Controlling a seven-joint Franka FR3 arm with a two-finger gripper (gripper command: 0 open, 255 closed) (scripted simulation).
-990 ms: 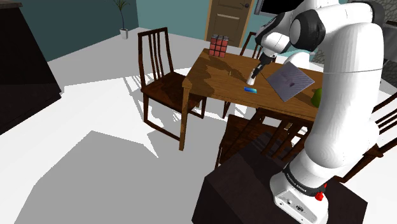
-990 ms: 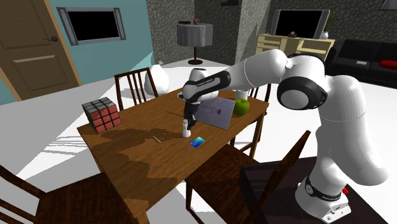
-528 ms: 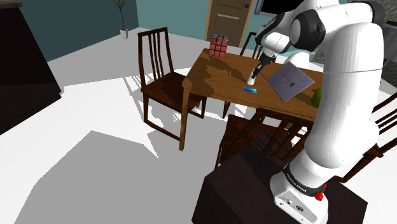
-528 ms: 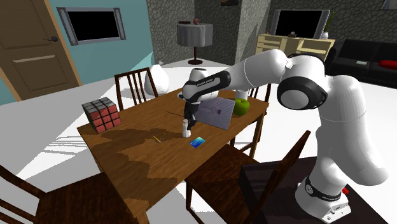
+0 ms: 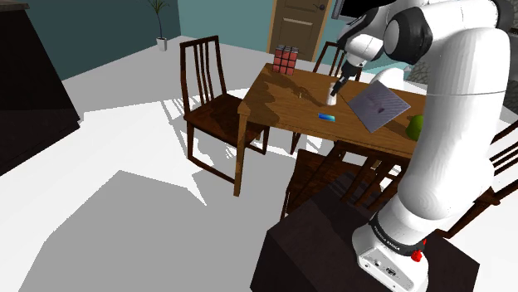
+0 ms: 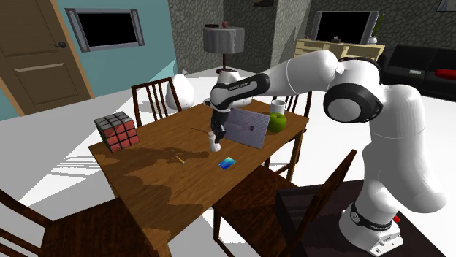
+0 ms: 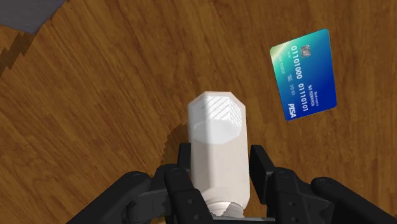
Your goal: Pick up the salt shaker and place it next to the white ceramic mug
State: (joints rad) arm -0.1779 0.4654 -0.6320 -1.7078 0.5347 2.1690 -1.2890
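Clamping the white faceted salt shaker [image 7: 215,137] by its upper body, the all-black two-finger gripper [image 7: 219,167] had both jaws pressed on opposite sides. The shaker sat upright btw them w/ its faceted body poking out past the fingertips. Its shadow fell on the brown wooden table [image 7: 95,114] just under the jaws. I judged the shaker to be a little off the wood, tho couldn't be sure.

Past the jaws & off to one side lay a blue-green bank card [image 7: 305,75], flat on the table and not touching the shaker. Further out from the jaws stood a grey flat slab [image 6: 248,128], tilted. Beyond that sat a green round fruit [image 6: 277,122]. Behind it was a small white obj [image 6: 278,106], prob. the white mug but too small to be certain. Well away from the jaws on the opposite side, a multi-coloured puzzle cube [image 6: 117,132] sat near the table corner.

Progress, as judged: grasp done, lift begun. Left to do: carry past the slab to the mug, set down beside it, let go. Approx a third thru.

Count: 1 shaker, 1 card, 1 slab, 1 fruit, 1 likely mug, 1 cube, 1 table, and 4 dark wooden chairs [image 5: 203,83] round it.
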